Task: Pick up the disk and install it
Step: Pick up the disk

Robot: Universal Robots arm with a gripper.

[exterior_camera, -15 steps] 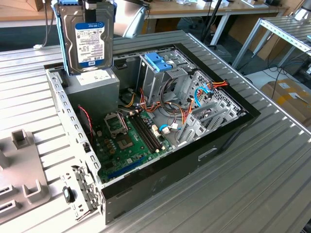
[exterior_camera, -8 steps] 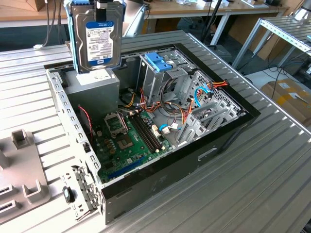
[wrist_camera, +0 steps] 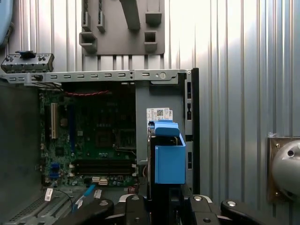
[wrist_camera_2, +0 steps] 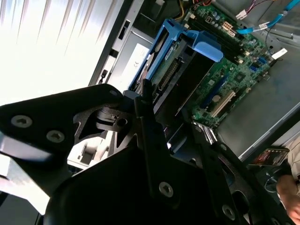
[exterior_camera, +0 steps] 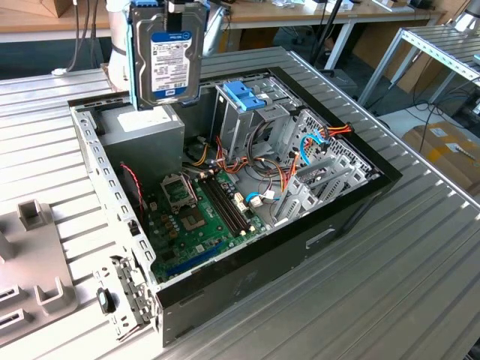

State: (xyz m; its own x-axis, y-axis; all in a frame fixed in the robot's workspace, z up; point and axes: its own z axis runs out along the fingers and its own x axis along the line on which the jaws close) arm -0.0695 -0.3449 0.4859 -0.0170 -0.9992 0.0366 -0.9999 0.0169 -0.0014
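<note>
Above the open computer case [exterior_camera: 300, 251], the gripper [wrist_camera: 165, 199] pinched the disk [exterior_camera: 166, 52] upright; a tilted descent could snag loose cables [exterior_camera: 287, 174].

Robot gripper [exterior_camera: 178, 7] hangs at eleven o'clock in the exterior view, pointing straight down, its two black fingers [wrist_camera_2: 154, 154] clamped on the upright disk [exterior_camera: 166, 56].

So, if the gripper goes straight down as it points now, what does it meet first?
Probably the white-labelled grey box: the gripper holds the disk above it, though depth is unclear.
</note>
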